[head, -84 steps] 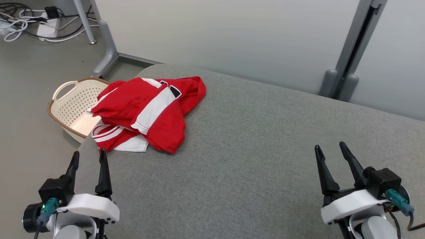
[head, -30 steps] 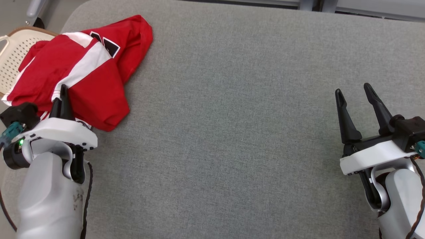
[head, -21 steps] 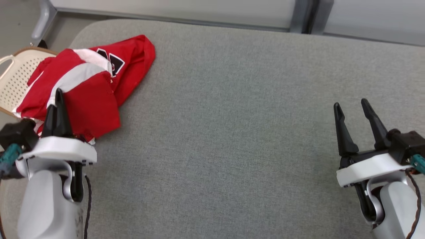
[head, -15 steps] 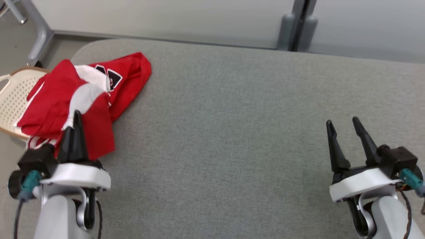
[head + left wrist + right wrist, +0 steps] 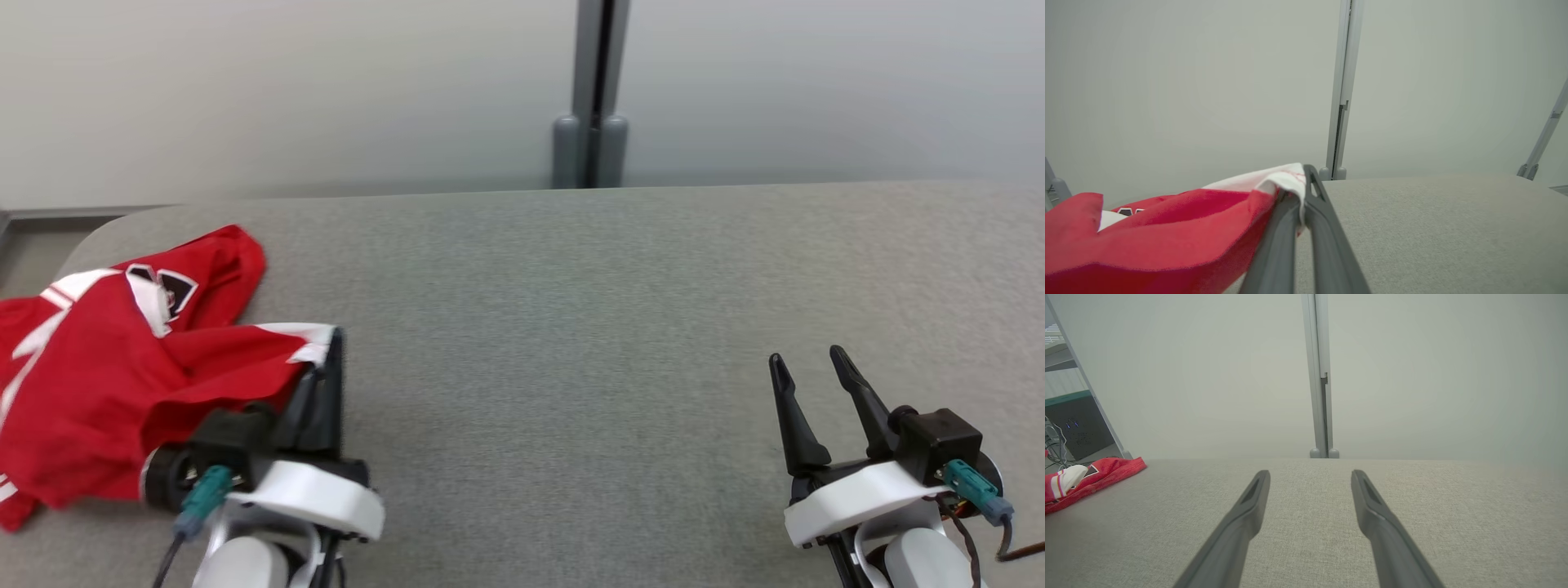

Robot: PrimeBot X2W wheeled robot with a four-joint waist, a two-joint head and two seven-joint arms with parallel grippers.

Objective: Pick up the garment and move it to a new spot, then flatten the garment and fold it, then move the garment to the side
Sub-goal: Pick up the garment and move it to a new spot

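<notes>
Pale grey wall (image 5: 245, 82) closes off the far side of the table, so that is the backdrop you are working against. You have the table (image 5: 571, 327) itself, covered in grey woven fabric, running the full width of the head view, with a rounded corner at its far left.

At the table's left end you will find the garment (image 5: 106, 384), red with white stripes and a dark-edged patch. It lies bunched in a heap on the table's surface, and part of it runs past the left edge of the head view. From that heap one white-hemmed corner is drawn out toward the table's middle.

Behind the table's far edge, roughly at its midpoint, a darker grey upright post (image 5: 589, 82) stands against the wall.

Your left gripper (image 5: 333, 343) sits over the table's near left part, with its jaws pressed together on that white-hemmed corner. In the left wrist view you can see the hem folded over between the two fingertips, the red cloth trailing away from them back to the heap.

Your right gripper (image 5: 806, 354) is over the table's near right part, well apart from the garment. Its jaws are spread wide and grip nothing; bare table fabric shows in the gap between them.
</notes>
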